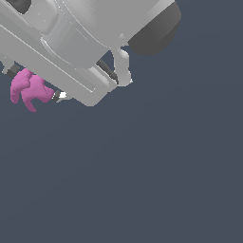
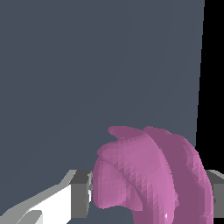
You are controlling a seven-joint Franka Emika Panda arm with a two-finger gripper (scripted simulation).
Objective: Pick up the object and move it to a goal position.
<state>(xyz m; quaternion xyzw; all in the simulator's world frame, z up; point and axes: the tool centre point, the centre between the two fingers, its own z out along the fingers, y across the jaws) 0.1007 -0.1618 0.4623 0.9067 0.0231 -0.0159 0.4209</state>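
Note:
The object (image 1: 28, 90) is a small magenta-pink lump with stubby lobes, seen at the exterior view's upper left, just under the white arm. My gripper (image 1: 33, 83) is shut on it, with a grey and white fingertip (image 1: 60, 95) showing at its side. In the wrist view the object (image 2: 148, 170) fills the lower middle, held between two grey pads (image 2: 81, 197), one on each side. Most of the gripper is hidden by the arm's body in the exterior view.
The white arm body (image 1: 71, 33) fills the top of the exterior view, with a dark rounded part (image 1: 154, 33) beside it. A flat slate-grey surface (image 1: 142, 166) lies behind everything. In the wrist view a black band (image 2: 214, 87) runs along one edge.

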